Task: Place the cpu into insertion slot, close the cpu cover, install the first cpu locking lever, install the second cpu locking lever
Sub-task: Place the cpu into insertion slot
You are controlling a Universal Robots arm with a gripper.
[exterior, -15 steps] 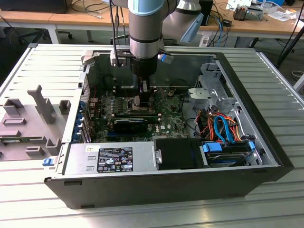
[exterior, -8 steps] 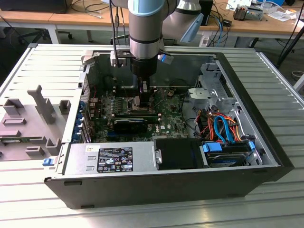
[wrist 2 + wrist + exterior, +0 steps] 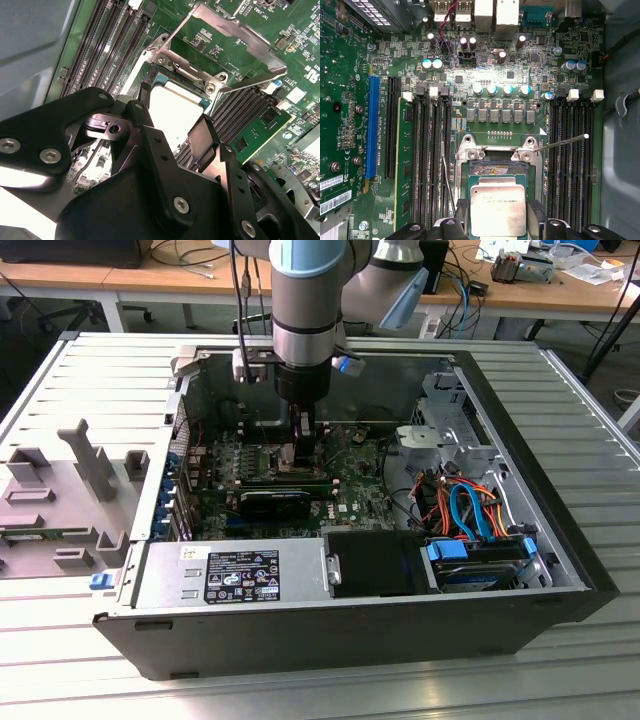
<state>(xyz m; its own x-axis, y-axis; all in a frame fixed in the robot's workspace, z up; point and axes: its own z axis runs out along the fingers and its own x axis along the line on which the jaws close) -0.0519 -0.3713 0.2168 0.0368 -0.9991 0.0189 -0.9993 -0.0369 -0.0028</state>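
Here we see the gripper (image 3: 303, 440) lowered into the open computer case (image 3: 400, 630), above the green board (image 3: 350, 100). Its jaws are closed on the cpu (image 3: 497, 209): in both wrist views a black finger (image 3: 534, 214) presses against each of two opposite edges. The cpu is just over the insertion slot (image 3: 496, 166), whose dark centre partly shows beside it; we cannot tell if they touch. The cpu cover (image 3: 227, 47) stands tilted up, open. One thin locking lever (image 3: 564, 142) sticks out sideways, unlatched.

A ribbed grey metal desk (image 3: 560, 420) spans the foreground; wooden desks (image 3: 120, 280) strewn with cables (image 3: 465, 300) stand behind.
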